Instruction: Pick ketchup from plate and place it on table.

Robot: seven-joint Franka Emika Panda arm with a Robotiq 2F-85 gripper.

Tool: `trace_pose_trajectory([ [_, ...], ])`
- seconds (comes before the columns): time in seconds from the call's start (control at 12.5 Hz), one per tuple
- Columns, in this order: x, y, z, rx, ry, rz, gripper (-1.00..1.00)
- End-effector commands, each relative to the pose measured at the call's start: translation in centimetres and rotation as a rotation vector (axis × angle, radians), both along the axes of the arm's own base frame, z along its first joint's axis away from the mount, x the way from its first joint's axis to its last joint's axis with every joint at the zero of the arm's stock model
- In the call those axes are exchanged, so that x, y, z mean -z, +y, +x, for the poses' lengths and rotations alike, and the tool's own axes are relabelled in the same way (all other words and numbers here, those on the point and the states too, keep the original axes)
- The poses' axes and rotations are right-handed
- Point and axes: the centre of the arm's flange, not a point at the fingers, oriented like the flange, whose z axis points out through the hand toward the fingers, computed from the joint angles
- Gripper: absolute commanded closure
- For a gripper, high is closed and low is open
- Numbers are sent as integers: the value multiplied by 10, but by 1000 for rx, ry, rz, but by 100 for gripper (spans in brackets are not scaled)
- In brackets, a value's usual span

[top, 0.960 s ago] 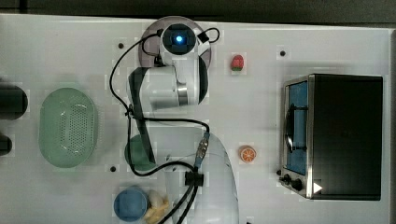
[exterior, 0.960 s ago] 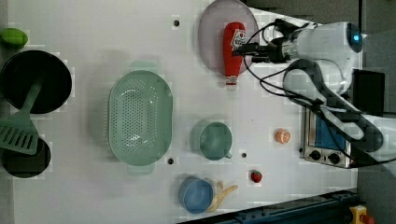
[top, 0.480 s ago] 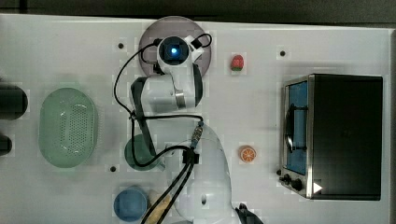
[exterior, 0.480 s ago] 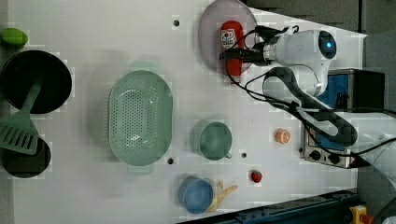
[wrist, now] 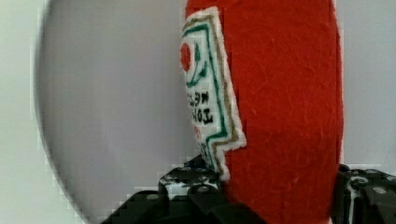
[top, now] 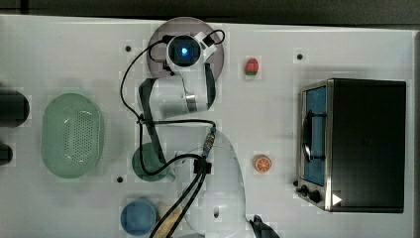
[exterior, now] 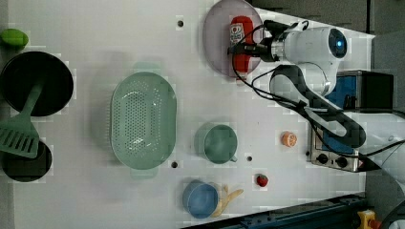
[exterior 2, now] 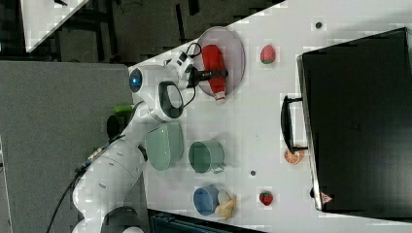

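The ketchup (exterior: 241, 45) lies flat on the plate (exterior: 216, 36), its red body stretched across the lilac-grey dish with the capped tip reaching past the rim toward the bench (exterior: 119, 200), as the left view and the right view both show. The gripper (exterior: 243, 47) points nearly straight down over the plate, and its jaws sit on either side of the bottle's middle; in the wrist view a dark finger (wrist: 189, 184) presses against the edge of the white label while its partner rests on the far flank of the red body, so the jaws are clamped on the ketchup, which lies on the plate. In the top view the arm's wrist covers most of the plate, which sits near the top view's upper edge. A red-and-green fruit (top: 251, 67) rests on the bench just beside the plate, to the top view's right. Well apart from the plate stand a green perforated basket (exterior: 143, 119), a green mug (exterior: 219, 143), a small blue bowl (exterior: 200, 199) and a toaster oven (top: 354, 144).
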Motion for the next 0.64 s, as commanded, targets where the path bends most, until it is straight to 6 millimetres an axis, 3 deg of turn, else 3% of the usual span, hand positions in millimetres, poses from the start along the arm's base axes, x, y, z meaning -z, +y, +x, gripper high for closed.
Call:
trace_pose_trajectory([
  [0.08, -30, 3, 16, -35, -58, -3, -21],
  [0.24, -62, 1, 28, -25, -105, -4, -21],
  [0.4, -107, -6, 38, 13, -121, -9, -21],
  [0.64, -170, -25, 37, 76, -56, -2, -21],
])
